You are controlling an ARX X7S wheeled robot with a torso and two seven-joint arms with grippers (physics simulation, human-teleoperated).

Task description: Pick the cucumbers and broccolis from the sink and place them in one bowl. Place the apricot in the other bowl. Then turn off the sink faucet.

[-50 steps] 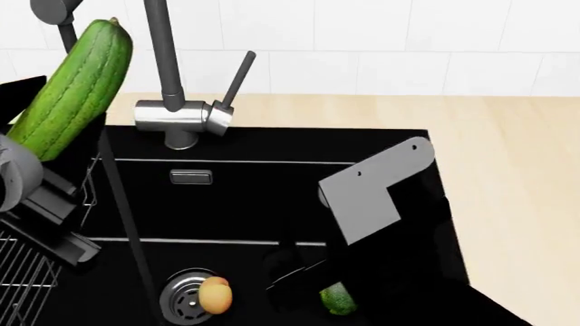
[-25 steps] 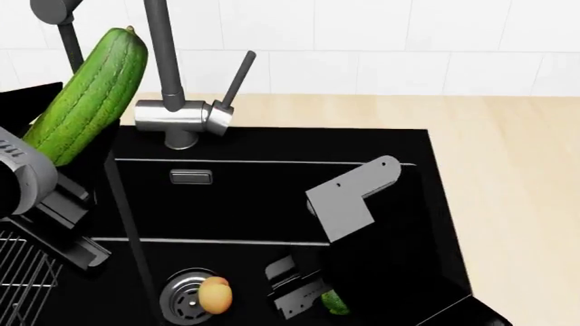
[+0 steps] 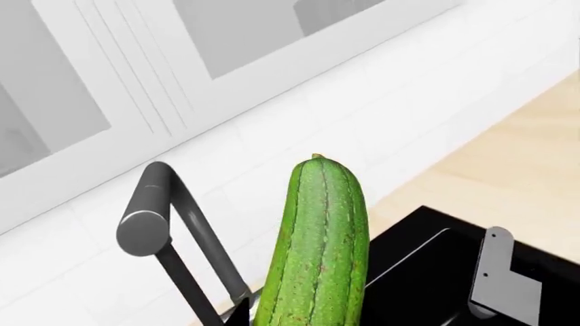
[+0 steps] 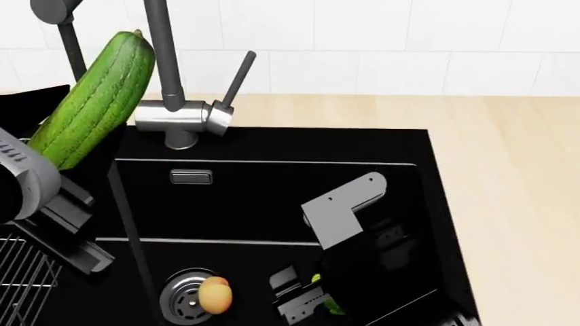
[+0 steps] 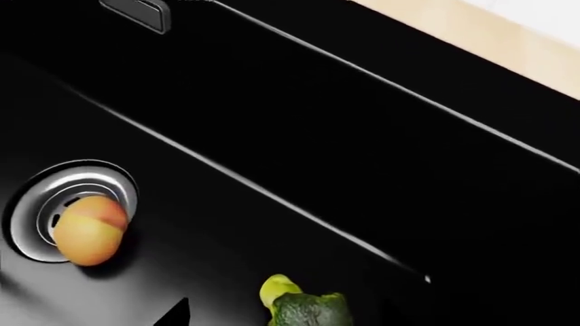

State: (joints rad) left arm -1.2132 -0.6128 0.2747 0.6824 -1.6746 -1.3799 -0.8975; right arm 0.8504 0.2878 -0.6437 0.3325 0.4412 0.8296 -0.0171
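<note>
The left hand (image 4: 41, 166) grips a cucumber (image 4: 98, 98), tilted beside the faucet (image 4: 181, 115). The right hand (image 4: 303, 299) reaches down into the sink (image 4: 236, 204) at the broccoli (image 5: 303, 307); its grip cannot be told. The apricot (image 4: 214, 295) lies on the drain (image 4: 181, 293).

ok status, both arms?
Left pincer out of view, cucumber raised beside faucet. Right pincer low in sink, over broccoli. Apricot on drain.
</note>
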